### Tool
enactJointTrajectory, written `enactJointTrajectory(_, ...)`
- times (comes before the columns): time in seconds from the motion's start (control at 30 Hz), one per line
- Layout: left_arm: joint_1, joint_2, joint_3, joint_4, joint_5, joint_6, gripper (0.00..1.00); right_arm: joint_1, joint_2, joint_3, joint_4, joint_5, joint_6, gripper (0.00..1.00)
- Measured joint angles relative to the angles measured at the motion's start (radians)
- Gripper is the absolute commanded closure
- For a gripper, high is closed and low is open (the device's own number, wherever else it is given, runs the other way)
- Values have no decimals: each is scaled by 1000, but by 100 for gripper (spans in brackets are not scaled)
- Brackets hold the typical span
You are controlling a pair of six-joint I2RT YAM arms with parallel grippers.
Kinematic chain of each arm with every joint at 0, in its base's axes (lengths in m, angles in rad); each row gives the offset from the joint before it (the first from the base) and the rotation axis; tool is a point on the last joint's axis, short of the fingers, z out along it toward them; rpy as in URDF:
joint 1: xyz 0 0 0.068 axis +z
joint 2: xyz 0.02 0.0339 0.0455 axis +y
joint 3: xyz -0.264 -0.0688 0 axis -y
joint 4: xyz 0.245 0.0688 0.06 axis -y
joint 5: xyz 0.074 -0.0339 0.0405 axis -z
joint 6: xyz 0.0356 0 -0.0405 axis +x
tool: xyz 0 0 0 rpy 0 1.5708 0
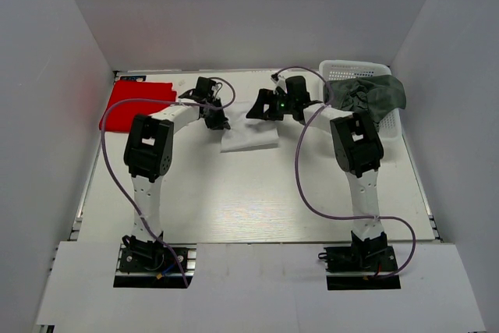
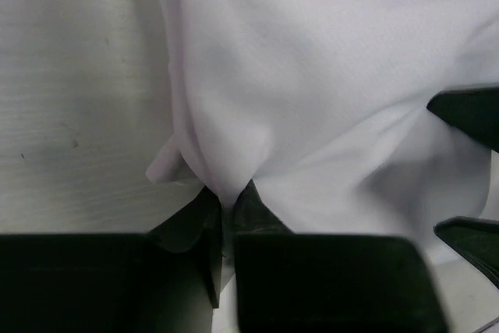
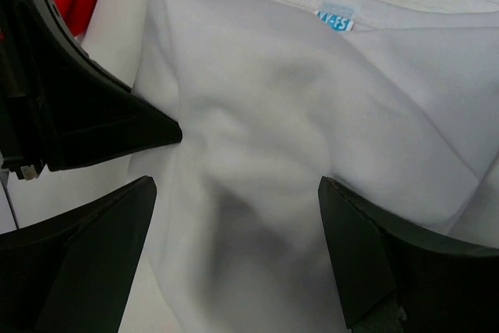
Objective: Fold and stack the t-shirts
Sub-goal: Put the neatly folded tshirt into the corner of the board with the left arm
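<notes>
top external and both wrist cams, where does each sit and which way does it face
top external: high behind the robot, looking down at the table; left arm and right arm show whole.
left wrist: on the left arm, facing the white t-shirt; left jaws pinch a fold.
right wrist: on the right arm, facing the same shirt; right jaws stand open over it.
shared: both wrist views show the white t-shirt.

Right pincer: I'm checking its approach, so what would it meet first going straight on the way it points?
The white shirt, bunched just ahead of the open right pincer; nothing seems to lie between.
</notes>
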Motion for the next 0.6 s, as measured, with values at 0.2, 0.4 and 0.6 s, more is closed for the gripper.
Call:
enactJointTrajectory(0.2,-2,43,124,-93,-68,87,100,3,-150,-117,-29,14,-58,10)
enactJointTrajectory(0.4,3,68,258,-261,-253,231,100,12,-518,-358,-5,125,-105,10)
enactJointTrajectory(0.6,9,39,244,-341,-485,381,100,16,-723,-555,35,250,-110,10)
